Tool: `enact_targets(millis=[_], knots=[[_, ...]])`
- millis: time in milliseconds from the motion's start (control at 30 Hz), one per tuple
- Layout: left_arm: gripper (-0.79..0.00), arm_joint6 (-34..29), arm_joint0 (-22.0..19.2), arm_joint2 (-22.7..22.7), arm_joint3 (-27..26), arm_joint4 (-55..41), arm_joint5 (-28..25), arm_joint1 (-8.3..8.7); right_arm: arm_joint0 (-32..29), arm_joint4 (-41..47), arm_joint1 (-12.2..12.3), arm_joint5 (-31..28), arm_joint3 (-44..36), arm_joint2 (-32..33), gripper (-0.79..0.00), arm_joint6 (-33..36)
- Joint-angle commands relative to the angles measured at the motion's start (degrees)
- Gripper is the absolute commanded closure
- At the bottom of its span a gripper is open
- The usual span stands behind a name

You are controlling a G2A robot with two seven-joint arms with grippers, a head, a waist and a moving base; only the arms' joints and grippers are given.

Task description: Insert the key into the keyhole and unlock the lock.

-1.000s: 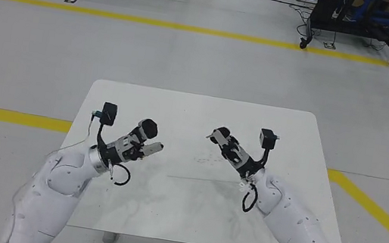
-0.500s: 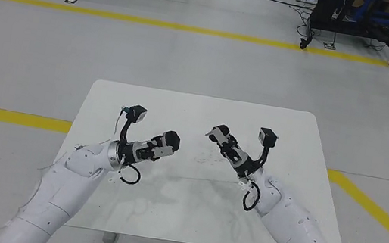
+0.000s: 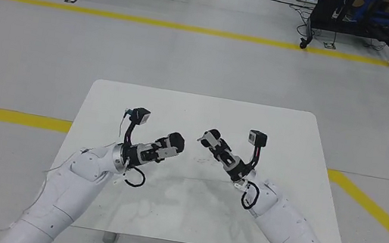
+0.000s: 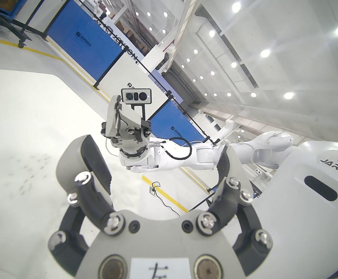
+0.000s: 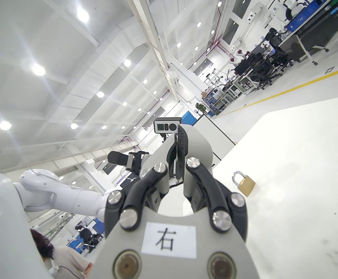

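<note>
A brass padlock (image 5: 247,186) with a silver shackle lies flat on the white table (image 5: 290,158), off to one side of my right gripper (image 5: 177,137). That gripper is held above the table with its two pads pressed together; I cannot tell whether anything thin is pinched between them. In the top view the right gripper (image 3: 208,137) and the left gripper (image 3: 174,144) face each other over the table's middle, a short gap apart. My left gripper (image 4: 155,145) stands wide open with nothing between its fingers, and it points at the right gripper (image 4: 115,105).
The white table (image 3: 270,126) has faint scuff marks near its centre. Its edges run close on both sides of the arms. Bare floor with yellow lines surrounds it, and wheeled frames stand far behind.
The left arm has swung inward and its gripper has moved right toward the right gripper. The right gripper has shifted a little left toward the centre. Both keep their finger positions.
</note>
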Motion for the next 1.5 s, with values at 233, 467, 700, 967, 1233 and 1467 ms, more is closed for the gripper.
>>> enact_targets(millis=[233, 467, 700, 967, 1233, 1467], knots=[[-0.336, 1.81, -0.87, 1.21, 0.87, 0.77, 2.39, -0.36, 0.29, 3.77, -0.73, -0.02, 0.19, 0.61, 0.000, 5.98], [-0.332, 3.00, -1.08, 1.43, 1.62, 1.10, 4.51, -0.47, 0.54, 4.63, -1.76, -0.02, 0.83, 0.42, 0.000, 8.48], [-0.259, 2.58, -1.53, 1.93, 1.96, 1.44, 6.19, -0.58, 0.11, 5.70, -2.44, -0.02, 0.99, 1.19, 0.000, 10.41], [-0.169, 2.48, -1.93, 2.28, 2.59, 1.91, 6.99, -0.70, -0.46, 6.16, -3.08, -0.02, 1.38, 2.32, 0.000, 12.31], [0.000, 4.28, -2.06, 2.40, 2.47, 5.91, 7.81, -0.75, -1.23, 5.81, -3.50, -0.02, 1.54, 3.94, 0.000, 13.35], [-0.083, 5.73, -1.77, 2.47, 2.05, 7.50, 8.32, -0.82, -1.82, 3.11, -3.99, -0.02, 1.67, 4.95, 0.000, 13.07]])
